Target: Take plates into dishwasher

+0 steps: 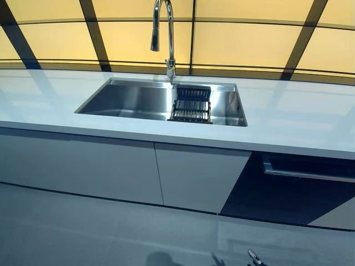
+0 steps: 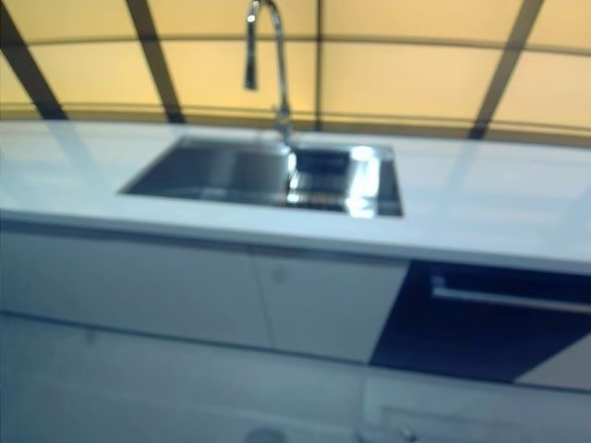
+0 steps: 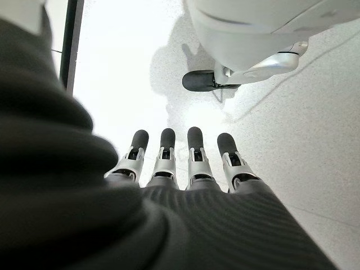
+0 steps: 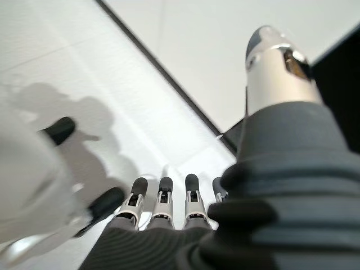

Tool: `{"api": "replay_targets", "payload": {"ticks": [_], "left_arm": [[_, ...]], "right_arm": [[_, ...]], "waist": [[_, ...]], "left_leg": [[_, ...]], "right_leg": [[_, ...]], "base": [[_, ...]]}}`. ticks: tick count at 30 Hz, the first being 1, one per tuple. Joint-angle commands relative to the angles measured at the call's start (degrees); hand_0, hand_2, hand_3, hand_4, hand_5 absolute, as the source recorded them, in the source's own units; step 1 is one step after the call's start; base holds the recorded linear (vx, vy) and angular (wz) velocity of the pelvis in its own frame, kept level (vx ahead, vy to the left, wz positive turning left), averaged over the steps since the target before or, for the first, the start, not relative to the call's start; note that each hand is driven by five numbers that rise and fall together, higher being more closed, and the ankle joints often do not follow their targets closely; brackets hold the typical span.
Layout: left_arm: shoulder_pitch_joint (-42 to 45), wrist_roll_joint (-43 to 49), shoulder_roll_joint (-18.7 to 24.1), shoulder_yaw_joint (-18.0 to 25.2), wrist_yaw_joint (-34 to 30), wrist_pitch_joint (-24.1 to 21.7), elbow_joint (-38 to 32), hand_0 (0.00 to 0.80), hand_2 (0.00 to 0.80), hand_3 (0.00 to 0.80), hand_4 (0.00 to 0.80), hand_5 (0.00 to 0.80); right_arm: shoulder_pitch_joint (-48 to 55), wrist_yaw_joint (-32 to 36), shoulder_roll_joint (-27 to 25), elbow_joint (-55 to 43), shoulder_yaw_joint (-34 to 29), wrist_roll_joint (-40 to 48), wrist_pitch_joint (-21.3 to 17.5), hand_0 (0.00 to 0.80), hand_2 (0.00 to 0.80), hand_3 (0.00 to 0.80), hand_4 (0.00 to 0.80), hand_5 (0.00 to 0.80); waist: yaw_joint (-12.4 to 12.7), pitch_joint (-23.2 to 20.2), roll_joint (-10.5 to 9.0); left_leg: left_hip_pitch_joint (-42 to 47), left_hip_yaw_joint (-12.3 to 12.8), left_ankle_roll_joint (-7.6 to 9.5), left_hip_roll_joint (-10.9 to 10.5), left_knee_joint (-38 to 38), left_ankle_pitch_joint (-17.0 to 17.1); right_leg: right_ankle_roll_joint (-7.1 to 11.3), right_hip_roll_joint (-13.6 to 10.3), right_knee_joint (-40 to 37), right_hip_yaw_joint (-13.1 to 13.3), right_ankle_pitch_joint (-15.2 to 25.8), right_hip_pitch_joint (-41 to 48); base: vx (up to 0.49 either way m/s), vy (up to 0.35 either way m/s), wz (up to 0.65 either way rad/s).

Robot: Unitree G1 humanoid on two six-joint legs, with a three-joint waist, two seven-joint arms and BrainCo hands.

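Observation:
A steel sink [image 1: 127, 100] is set in the white counter, with a black dish rack [image 1: 191, 104] in its right half. I cannot make out any plates in the rack. The dishwasher [image 1: 288, 197] is the dark front under the counter at the right, closed, with a bar handle [image 1: 308, 173] along its top. My left hand [image 3: 191, 163] hangs low over the floor with straight fingers and holds nothing. My right hand [image 4: 163, 202] also hangs down with straight fingers and is empty, near the base of the cabinets.
A tall curved faucet [image 1: 163, 33] stands behind the sink. The white countertop [image 1: 299, 116] runs across the whole view, with white cabinet doors [image 1: 199, 177] below it. Yellow panels with dark frames line the wall behind. Grey floor lies in front of the cabinets.

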Motion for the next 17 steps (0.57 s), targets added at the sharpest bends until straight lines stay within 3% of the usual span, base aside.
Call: {"api": "replay_targets", "payload": {"ticks": [1,11,17], "left_arm": [[-2.5,-0.3,-1.3,0.2,0.6,0.0,3.7,0.000,0.000,0.000,0.000,0.000],[-2.3,-1.0,-1.9,-1.5,0.3,-0.9,3.6,0.000,0.000,0.000,0.000,0.000],[-2.3,-1.0,-2.5,-1.9,0.8,-1.8,3.8,0.000,0.000,0.000,0.000,0.000]], "right_arm": [[-1.8,0.6,1.6,2.1,1.5,-2.8,0.2,0.000,0.000,0.000,0.000,0.000],[-0.7,3.8,3.0,1.4,4.3,-4.8,0.6,0.000,0.000,0.000,0.000,0.000],[-1.0,2.2,3.5,1.6,5.5,-6.3,0.7,0.000,0.000,0.000,0.000,0.000]], "waist": [[0.9,-0.6,0.00],[0.2,-1.1,-0.01],[0.3,-1.1,-0.23]], "left_leg": [[3.0,1.6,4.83,-3.0,0.0,-5.7],[3.7,2.6,5.57,-3.1,0.0,-6.8],[4.3,3.2,5.85,-3.0,0.0,-7.2]], "right_leg": [[0.76,1.1,-0.2,2.6,3.3,-3.2],[1.08,0.9,0.5,3.0,2.6,-3.3],[1.09,0.9,1.1,3.0,2.1,-3.3]], "base": [[0.045,0.048,0.00],[0.020,0.030,0.00],[0.000,0.000,0.00]]}}
